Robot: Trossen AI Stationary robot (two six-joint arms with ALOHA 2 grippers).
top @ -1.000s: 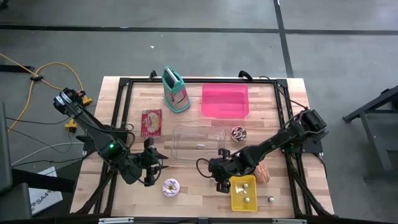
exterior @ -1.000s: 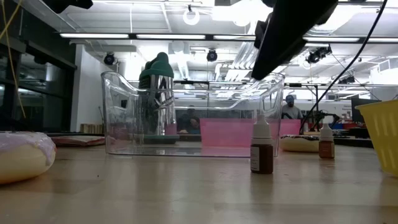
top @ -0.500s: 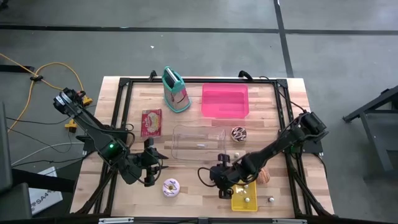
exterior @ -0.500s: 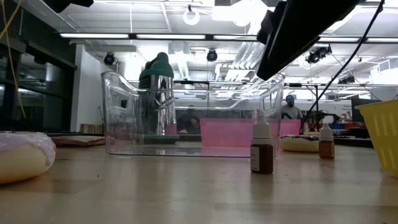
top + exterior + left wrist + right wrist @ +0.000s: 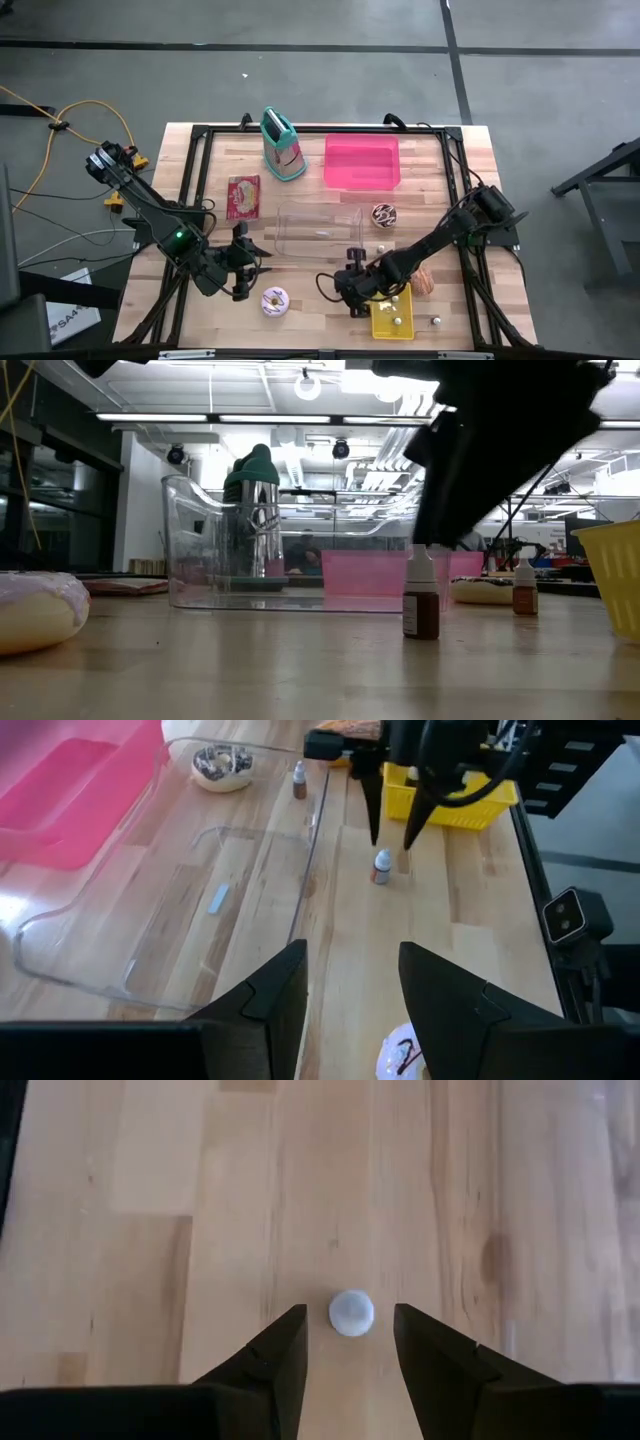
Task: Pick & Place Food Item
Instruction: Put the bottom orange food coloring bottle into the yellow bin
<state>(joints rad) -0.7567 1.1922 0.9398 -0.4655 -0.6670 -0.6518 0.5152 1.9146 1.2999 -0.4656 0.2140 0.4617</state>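
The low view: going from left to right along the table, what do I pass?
Pink frosted donut → clear plastic bin → small brown dropper bottle → second small bottle farther back → yellow basket at the right edge.

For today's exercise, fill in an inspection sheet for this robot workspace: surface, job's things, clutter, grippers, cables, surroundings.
Surface: wooden table, black frame.
Job's things: small dropper bottle upright beside yellow basket; pink-iced donut; chocolate donut.
Clutter: clear tub, pink bin, teal-topped grater, red packet.
Grippers: right gripper open, fingers above the bottle; left gripper open, waiting near the tub.
Cables: yellow cable on floor.
Surroundings: grey floor; people far behind.
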